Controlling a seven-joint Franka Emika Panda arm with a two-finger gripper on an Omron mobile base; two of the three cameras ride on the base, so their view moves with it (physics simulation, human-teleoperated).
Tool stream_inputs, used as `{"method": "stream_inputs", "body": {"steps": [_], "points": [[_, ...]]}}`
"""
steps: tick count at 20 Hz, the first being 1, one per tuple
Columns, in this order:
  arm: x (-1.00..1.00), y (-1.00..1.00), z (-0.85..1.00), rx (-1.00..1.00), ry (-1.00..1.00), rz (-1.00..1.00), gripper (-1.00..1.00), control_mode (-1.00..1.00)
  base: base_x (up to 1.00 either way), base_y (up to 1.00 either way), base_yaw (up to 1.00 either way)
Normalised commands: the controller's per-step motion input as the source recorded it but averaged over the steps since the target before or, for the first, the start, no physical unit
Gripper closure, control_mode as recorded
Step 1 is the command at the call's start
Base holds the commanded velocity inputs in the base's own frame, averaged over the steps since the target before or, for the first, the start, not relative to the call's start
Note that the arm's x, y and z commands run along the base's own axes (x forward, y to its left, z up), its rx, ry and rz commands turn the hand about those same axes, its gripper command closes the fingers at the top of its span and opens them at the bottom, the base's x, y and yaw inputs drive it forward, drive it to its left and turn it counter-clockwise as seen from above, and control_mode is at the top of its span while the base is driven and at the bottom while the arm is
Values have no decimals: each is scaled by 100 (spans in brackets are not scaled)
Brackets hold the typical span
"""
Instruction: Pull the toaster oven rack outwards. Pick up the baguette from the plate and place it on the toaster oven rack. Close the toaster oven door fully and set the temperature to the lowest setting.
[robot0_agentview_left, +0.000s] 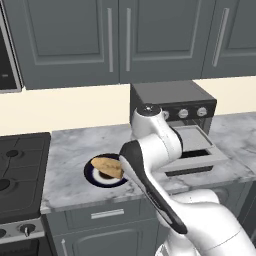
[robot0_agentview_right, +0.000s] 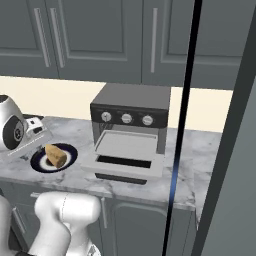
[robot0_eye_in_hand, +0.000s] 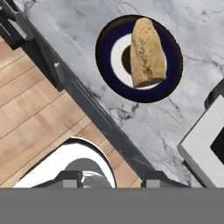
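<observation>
- Hand view: the baguette (robot0_eye_in_hand: 148, 52) lies on the plate (robot0_eye_in_hand: 107, 48), upper centre of frame, on the marble desk (robot0_eye_in_hand: 175, 122).
- Right base view: the toaster oven door (robot0_agentview_right: 125, 166) hangs open, centre frame.
- Hand: opening cannot be told.

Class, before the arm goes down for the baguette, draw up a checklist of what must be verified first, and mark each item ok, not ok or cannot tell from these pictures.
1. Toaster oven door is down and open: ok.
2. Toaster oven rack is pulled out over the door, ready to take bread: ok.
3. Baguette lies on the plate, free of anything on top: ok.
4. Hand view looks down on the plate, though the baguette sits toward its upper part, not centred: not ok.
5. Gripper open wide enough for the baguette: cannot tell, the finger tips are barely seen.
6. Marble counter between the plate and the oven is free of obstacles: ok.
</observation>
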Motion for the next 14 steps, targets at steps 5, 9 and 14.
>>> {"method": "stream_inputs", "body": {"steps": [5, 9, 14], "points": [[28, 0, -12, 0, 0, 7, -100, -100, 0, 0, 0], [41, 16, -1, 0, 0, 3, -100, -100, 0, 0, 0], [43, 30, -5, -2, 4, 1, -100, -100, 0, 0, 0]]}}
